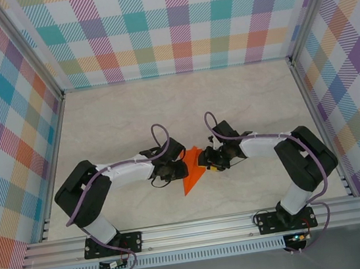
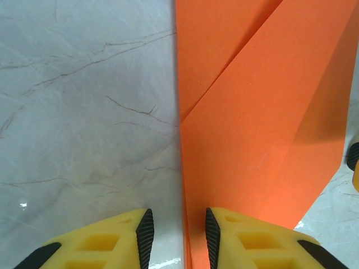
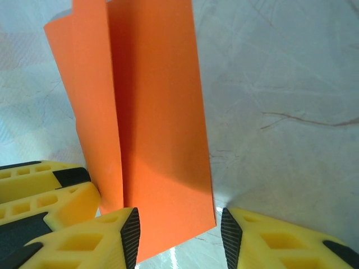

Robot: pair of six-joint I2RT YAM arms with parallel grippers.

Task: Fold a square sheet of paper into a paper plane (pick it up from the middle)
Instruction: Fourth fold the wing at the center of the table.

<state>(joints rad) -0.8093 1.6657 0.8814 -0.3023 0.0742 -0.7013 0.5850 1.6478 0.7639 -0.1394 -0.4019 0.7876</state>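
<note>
The orange paper (image 1: 194, 172) is no longer a flat square. It lies in the middle of the desk (image 1: 119, 122) between the two arms as a narrow wedge, its point toward the near edge. The left wrist view shows diagonal flaps laid over each other on the orange paper (image 2: 252, 140), so the nose folds look done. In the right wrist view one long panel of the orange paper (image 3: 162, 140) stands up along a lengthwise crease, which suggests the body fold is made or half made. I cannot tell from these angles whether both wings are folded down.

The left gripper (image 1: 171, 170) sits at the paper's left edge. Its jaws (image 2: 176, 241) are spread, with that edge running into the gap and no pad visibly pressing it. The right gripper (image 1: 209, 162) is at the opposite side. Its jaws (image 3: 179, 235) are also apart, straddling a corner that rests on the desk.

What remains, by my reading, is sharpening the centre crease and setting the wings to finish the paper plane.
</note>
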